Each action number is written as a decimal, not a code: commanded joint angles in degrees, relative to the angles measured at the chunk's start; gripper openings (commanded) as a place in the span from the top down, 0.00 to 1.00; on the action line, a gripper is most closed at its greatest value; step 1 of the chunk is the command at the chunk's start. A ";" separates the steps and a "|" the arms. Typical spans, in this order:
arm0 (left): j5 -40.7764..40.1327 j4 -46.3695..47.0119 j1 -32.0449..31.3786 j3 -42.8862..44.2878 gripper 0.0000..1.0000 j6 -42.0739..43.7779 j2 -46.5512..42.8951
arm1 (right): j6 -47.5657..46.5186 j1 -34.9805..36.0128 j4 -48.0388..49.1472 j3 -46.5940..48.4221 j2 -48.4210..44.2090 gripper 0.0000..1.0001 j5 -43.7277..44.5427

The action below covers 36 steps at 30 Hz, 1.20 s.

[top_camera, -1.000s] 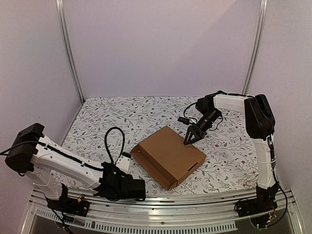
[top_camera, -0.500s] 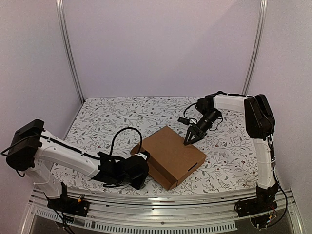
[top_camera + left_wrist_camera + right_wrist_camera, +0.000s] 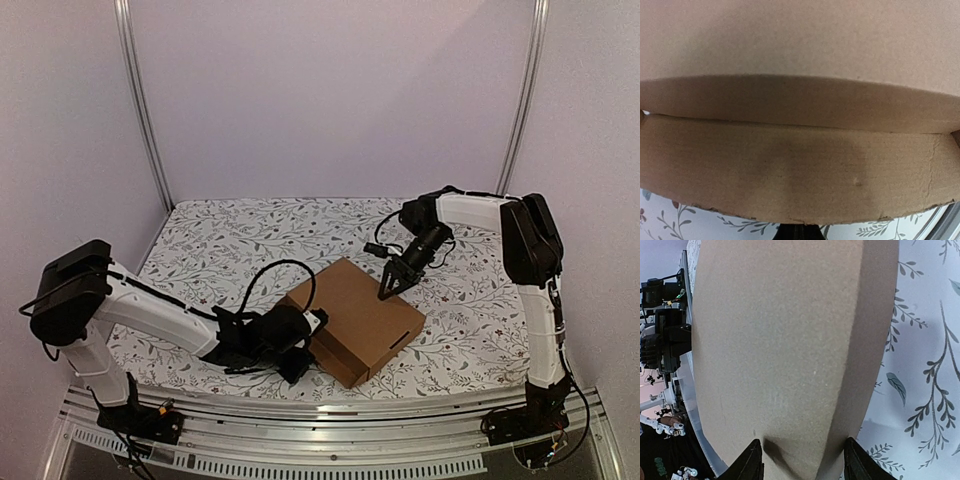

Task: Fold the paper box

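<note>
Already the paper box (image 3: 352, 318) lies nearly closed in the middle of the table (image 3: 215, 240), lid down. The right gripper (image 3: 388, 291), fingers apart, presses its far edge. The left gripper (image 3: 298, 358), pinched together, meets the near-left flap (image 3: 790, 185), which I judge is not yet tucked.

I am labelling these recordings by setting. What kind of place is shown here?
Probably a robot test booth: a left arm and right arm bolted to a metal rail, plain walls with aluminium posts, a paper box on a floral-covered table.
</note>
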 commanded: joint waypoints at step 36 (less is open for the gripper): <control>4.66 0.25 6.79 15.21 1.00 14.51 7.97 | -7.26 4.72 2.79 0.05 2.39 0.47 1.80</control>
